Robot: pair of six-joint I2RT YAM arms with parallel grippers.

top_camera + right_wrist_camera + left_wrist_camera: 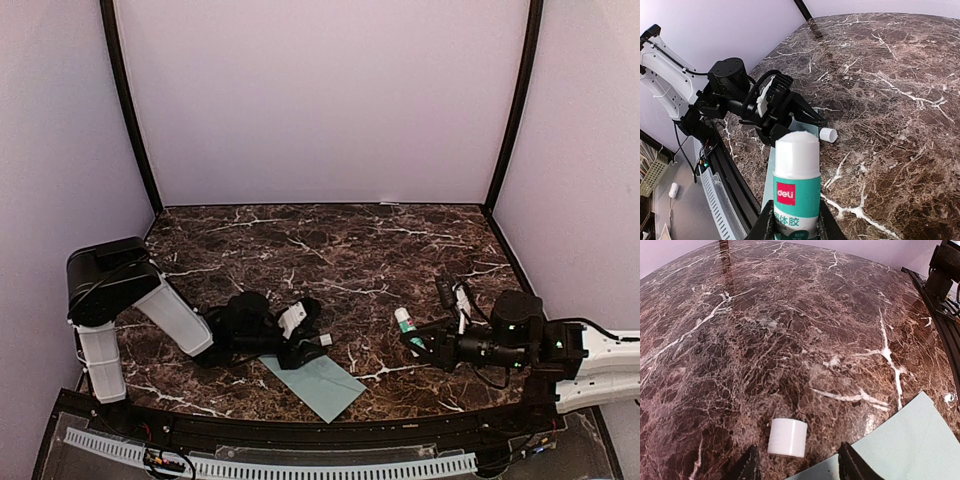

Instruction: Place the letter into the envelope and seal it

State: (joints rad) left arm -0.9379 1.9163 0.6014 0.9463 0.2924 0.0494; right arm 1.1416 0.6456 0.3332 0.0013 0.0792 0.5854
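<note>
1. Envelope flat on marble table at near edge, between both arms, one corner reaching beneath left gripper.
2. Left gripper spread open, gripping nothing. White cap on table just ahead of fingertips, beside envelope.
3. Right gripper clamped on uncapped glue stick, off to envelope's right.
4. Letter not visible, so can't tell if inside. Risk of sealing empty.
5. More risks: unpinned paper sliding on glossy stone under glue pressure, round cap rolling if nudged, exposed glue smearing table.
6. Matte thin paper with crisp corners, polished veined stone, smooth plastic cylinders.

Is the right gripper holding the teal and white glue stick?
Yes, the right gripper is closed around the glue stick's lower end.
</note>
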